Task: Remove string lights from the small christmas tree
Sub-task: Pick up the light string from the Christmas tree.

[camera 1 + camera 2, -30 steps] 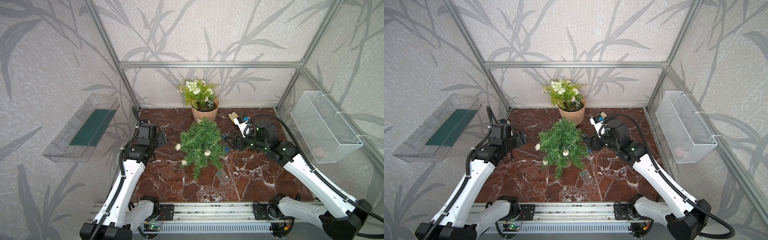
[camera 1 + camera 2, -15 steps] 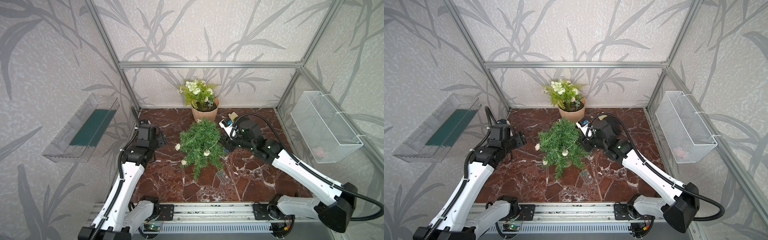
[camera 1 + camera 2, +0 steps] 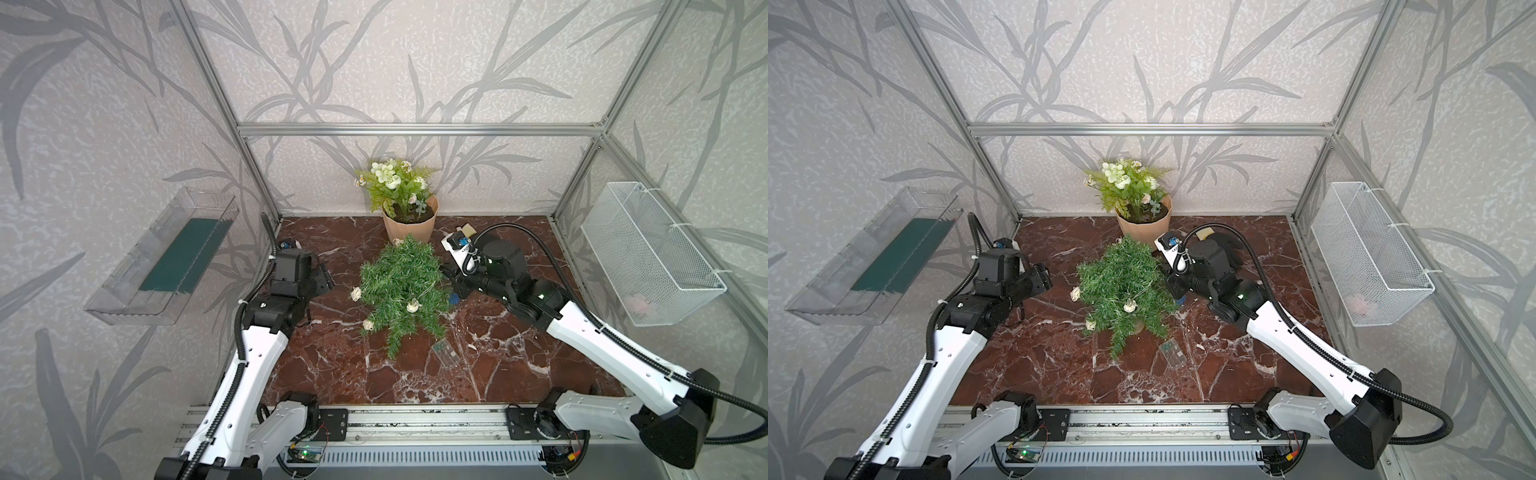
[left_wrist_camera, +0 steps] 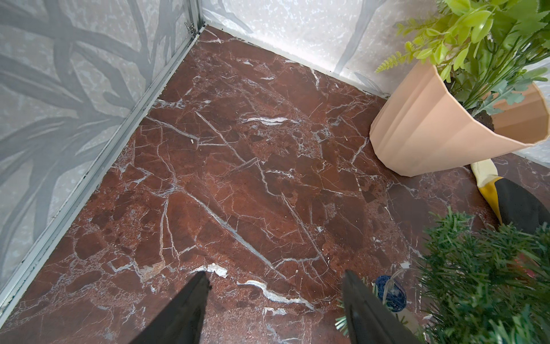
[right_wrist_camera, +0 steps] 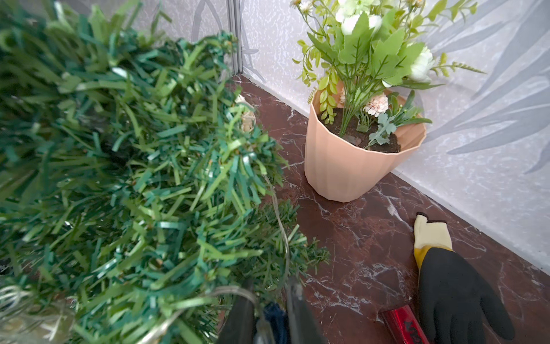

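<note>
Marble tabletop [image 3: 332, 365]: pot [image 3: 409, 230] holds flowers [image 3: 390, 178]; right hand [image 5: 270, 287] pinches string lights [image 5: 276, 318], left hand [image 4: 275, 273] wide.

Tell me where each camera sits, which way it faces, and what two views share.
Top views: high over the front rail, looking down at christmas tree, flowerpot, left arm, right arm.
Left wrist: behind the open left gripper, facing the back corner of the marble table; both fingers show.
Right wrist: behind the right gripper, facing tree and flowerpot; fingers closed around the string lights.
Shared: both wrist views show flowerpot, tree, glove.
</note>
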You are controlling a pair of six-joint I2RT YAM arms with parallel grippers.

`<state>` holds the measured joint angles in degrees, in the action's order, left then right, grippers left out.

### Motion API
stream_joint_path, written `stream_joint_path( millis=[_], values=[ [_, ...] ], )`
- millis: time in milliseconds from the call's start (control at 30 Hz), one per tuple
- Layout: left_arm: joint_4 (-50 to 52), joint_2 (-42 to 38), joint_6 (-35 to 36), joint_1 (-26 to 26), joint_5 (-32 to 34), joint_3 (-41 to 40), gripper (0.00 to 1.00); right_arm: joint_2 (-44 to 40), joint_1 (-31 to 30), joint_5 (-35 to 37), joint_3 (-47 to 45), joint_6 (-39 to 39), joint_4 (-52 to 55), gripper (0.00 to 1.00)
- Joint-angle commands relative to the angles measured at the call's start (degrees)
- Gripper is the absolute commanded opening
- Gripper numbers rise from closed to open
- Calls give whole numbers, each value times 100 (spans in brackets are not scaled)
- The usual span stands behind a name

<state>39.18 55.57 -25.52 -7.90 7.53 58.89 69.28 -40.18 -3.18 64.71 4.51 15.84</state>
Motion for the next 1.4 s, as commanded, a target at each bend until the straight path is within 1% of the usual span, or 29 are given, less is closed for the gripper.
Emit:
stream_joint_path(
  millis=[0, 167, 367, 533, 633, 800, 867, 967, 1033, 1200, 1367],
  values=[
    [110, -134, 28, -41, 73, 87, 71, -192, -25, 149, -37, 58, 5, 9],
    [124, -196, 107, -37, 183, 109, 71, -382, -25, 239, -10, 50, 238, 7],
    [147, -187, 129, -42, 214, 112, 71, -764, -46, 152, -47, -32, 693, 6],
    [-40, -331, 39, -39, 159, 73, 67, -1050, -227, 116, -91, -57, 826, 4],
    [-20, -351, 64, -39, 125, 206, 67, -1109, -517, 195, 66, 23, 1071, 2],
    [160, -310, 226, -43, 168, 434, 67, -1144, -1277, 757, 521, 366, 1619, 1],
    [162, -308, 269, -36, 187, 466, 67, -1127, -1517, 874, 743, 430, 1759, 1],
    [117, -319, 260, -40, 110, 484, 67, -1012, -1794, 928, 1166, 445, 1892, 1],
    [-2, -364, 225, -52, -28, 448, 67, -852, -2118, 1035, 1490, 518, 1963, 0],
    [-165, -451, 265, -60, -373, 483, 67, -167, -2813, 1337, 2462, 789, 2038, 0],
    [-81, -515, 431, -63, -648, 644, 67, 675, -2995, 980, 3465, 849, 2065, 0]
  ],
)
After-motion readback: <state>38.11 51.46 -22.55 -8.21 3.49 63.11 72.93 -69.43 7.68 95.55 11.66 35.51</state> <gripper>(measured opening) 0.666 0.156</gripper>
